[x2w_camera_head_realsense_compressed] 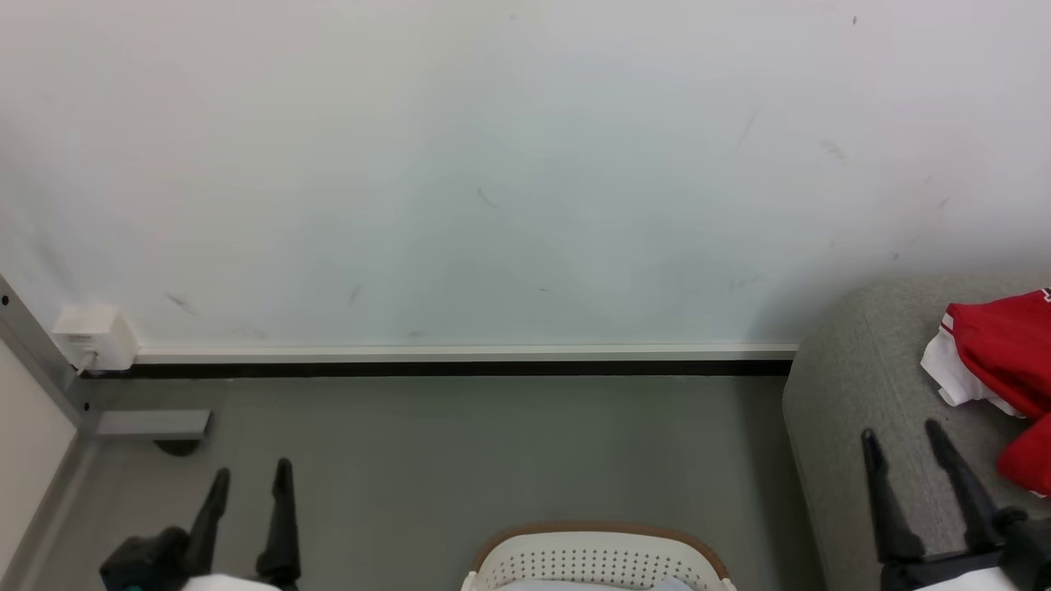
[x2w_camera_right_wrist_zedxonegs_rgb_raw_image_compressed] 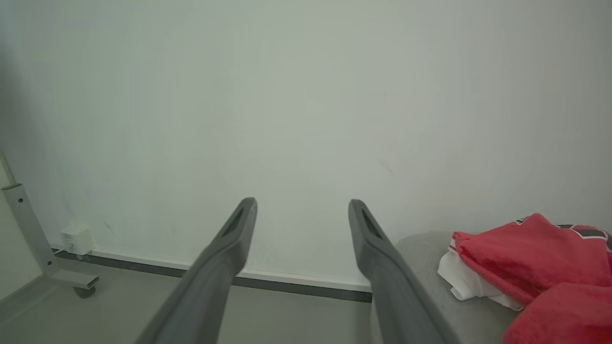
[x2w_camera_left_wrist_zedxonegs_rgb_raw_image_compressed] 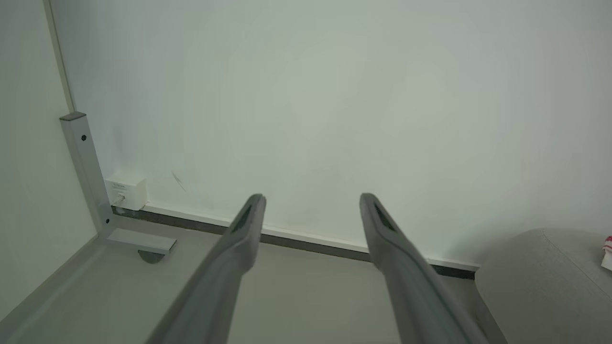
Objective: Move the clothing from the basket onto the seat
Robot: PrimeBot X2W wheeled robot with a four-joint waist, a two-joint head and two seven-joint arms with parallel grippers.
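Observation:
Red clothing (x2w_camera_head_realsense_compressed: 1003,361) with white trim lies bunched on the light grey seat (x2w_camera_head_realsense_compressed: 870,386) at the right edge of the head view; it also shows as red clothing (x2w_camera_right_wrist_zedxonegs_rgb_raw_image_compressed: 526,267) on the seat (x2w_camera_right_wrist_zedxonegs_rgb_raw_image_compressed: 420,248) in the right wrist view. The white basket (x2w_camera_head_realsense_compressed: 598,562) with its tan-brown rim sits at the bottom centre, pale cloth inside. My right gripper (x2w_camera_head_realsense_compressed: 901,437) is open over the seat's near end, left of the clothing. My left gripper (x2w_camera_head_realsense_compressed: 250,474) is open above the floor at the lower left, holding nothing.
A white wall (x2w_camera_head_realsense_compressed: 493,164) with a dark skirting strip runs across ahead. At the far left stand a grey metal post on a wheeled foot (x2w_camera_head_realsense_compressed: 152,425) and a small white wall box (x2w_camera_head_realsense_compressed: 94,335). Grey-green floor (x2w_camera_head_realsense_compressed: 493,451) lies between basket and wall.

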